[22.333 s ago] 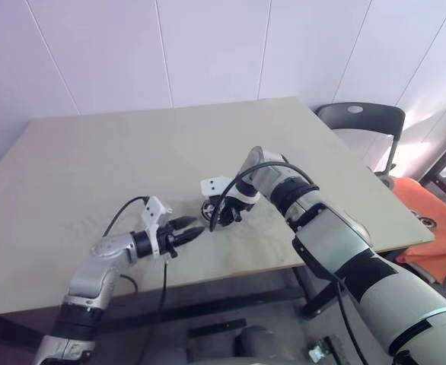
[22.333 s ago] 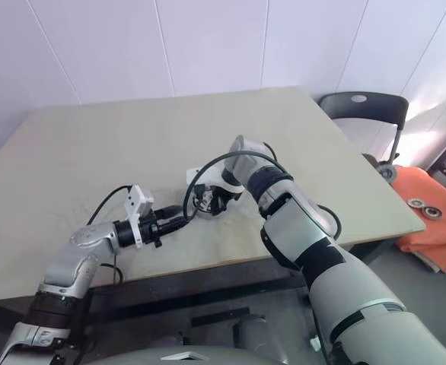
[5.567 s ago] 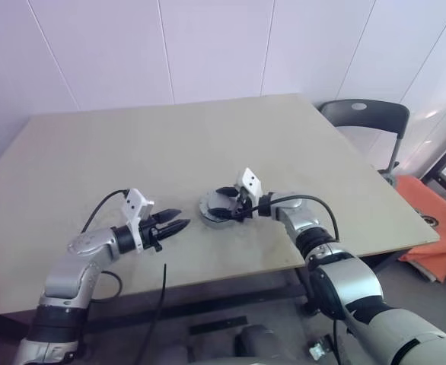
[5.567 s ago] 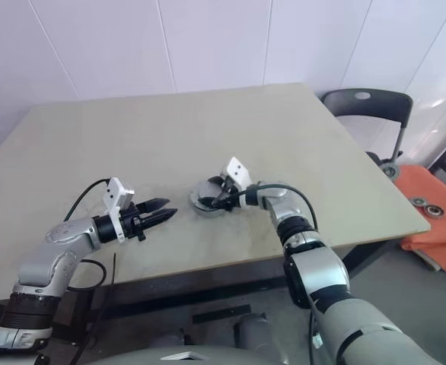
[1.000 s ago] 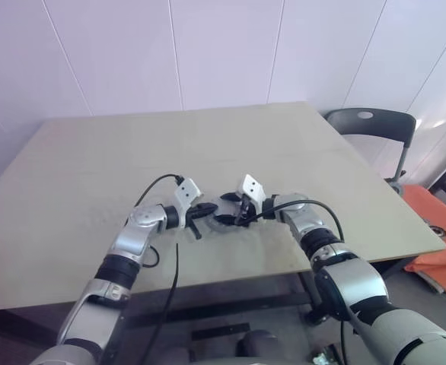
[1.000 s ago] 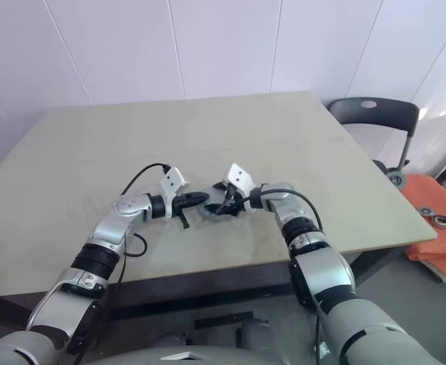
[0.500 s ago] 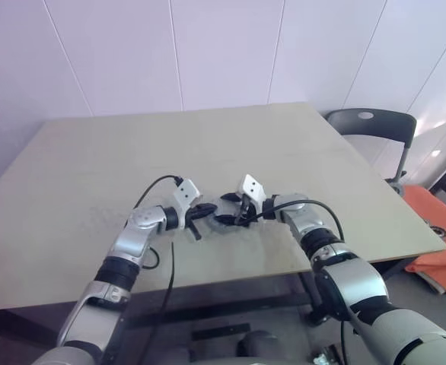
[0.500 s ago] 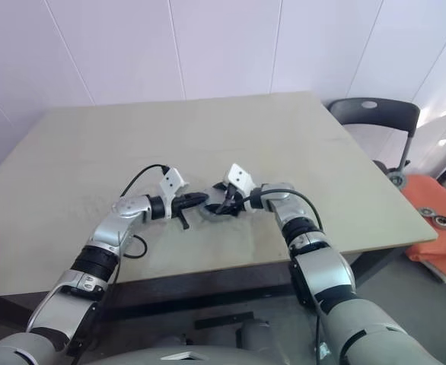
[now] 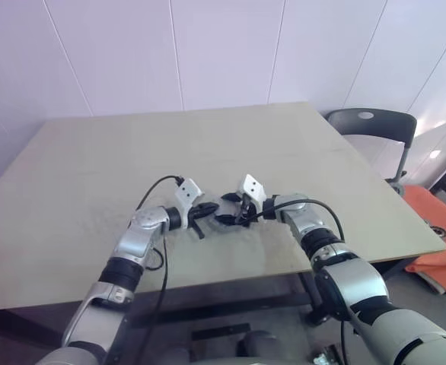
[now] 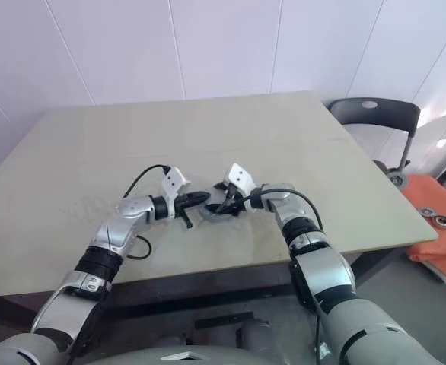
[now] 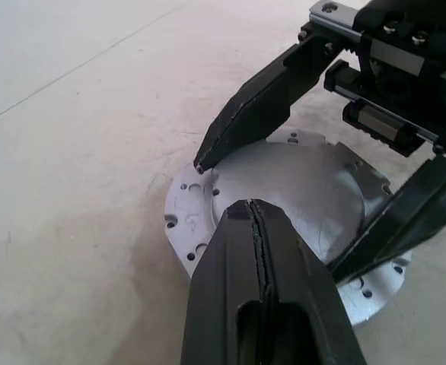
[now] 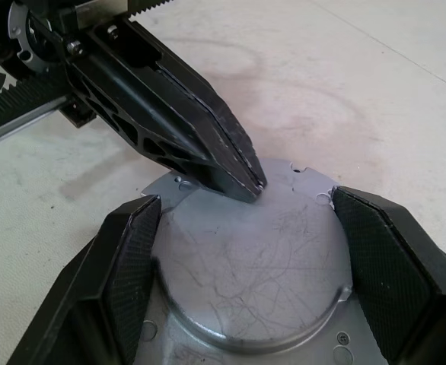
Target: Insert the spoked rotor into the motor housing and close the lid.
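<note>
Near the front edge of the table [image 9: 71, 167] lies the lid [image 12: 257, 277]. The right pincer [image 12: 253, 281] straddles it, fingers spread at its rim. The left pincer [image 11: 250, 217], closed, has its tip on the lid's top.

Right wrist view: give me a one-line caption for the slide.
Open right gripper straddles the silvery round lid on the table while the shut left gripper presses its tip on top.

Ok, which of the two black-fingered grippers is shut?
The left gripper: its fingers are pressed together, tip at the scratched silvery round disc. The right gripper's fingers stand spread either side of that disc.
</note>
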{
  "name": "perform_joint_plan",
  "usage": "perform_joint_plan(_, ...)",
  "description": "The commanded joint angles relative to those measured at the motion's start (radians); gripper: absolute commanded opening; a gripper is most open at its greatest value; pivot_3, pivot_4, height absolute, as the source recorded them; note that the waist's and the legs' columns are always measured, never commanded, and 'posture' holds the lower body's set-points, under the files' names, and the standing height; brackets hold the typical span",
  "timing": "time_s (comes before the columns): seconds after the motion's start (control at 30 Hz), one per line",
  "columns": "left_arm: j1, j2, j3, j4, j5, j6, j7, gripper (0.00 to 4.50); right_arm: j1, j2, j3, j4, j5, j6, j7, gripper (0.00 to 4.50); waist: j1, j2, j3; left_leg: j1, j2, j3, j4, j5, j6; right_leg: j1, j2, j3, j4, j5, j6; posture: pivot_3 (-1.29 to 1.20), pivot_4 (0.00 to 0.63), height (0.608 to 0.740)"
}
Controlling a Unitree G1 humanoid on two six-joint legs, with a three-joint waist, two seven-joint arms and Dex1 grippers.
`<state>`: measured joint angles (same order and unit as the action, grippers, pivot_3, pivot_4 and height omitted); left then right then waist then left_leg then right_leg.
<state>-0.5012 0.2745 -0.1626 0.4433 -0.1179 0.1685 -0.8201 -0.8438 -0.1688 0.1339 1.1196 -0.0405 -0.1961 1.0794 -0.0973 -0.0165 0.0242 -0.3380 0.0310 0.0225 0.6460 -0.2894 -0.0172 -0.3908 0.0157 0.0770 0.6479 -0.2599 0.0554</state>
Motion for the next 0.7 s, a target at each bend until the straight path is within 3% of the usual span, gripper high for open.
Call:
perform_joint_plan(0.03, -0.001, -0.017, 0.008, 0.013, -0.007, 0.024, 0.014, 0.03, 0.047, 0.006, 0.04, 0.035, -0.037, 0.033, 0.031, 3.24, 0.0, 0.0, 0.0, 0.0, 0.0, 0.0, 0.0, 0.0, 0.0, 0.0, 0.0, 0.0, 0.0, 0.0, 0.0, 0.0, 0.0, 0.74)
perform_joint_plan(0.6, 0.029, -0.024, -0.004, -0.017, -0.017, 0.088, -0.019, 0.03, 0.052, 0.017, 0.035, 0.016, -0.01, 0.061, 0.041, 3.24, -0.001, 0.0, 0.0, 0.0, 0.0, 0.0, 0.0, -0.002, 0.003, 0.0, 0.0, 0.0, -0.001, -0.001, 0.001, 0.0, 0.0, 0.74)
perform_joint_plan(0.7, 0.035, -0.022, -0.003, -0.028, -0.017, 0.095, -0.024, 0.0, 0.051, 0.021, 0.035, 0.016, -0.012, 0.058, 0.018, 4.21, -0.001, 0.0, 0.0, 0.0, 0.0, 0.0, -0.001, -0.002, 0.004, 0.0, 0.0, 0.0, -0.001, -0.001, 0.001, 0.0, 0.0, 0.74)
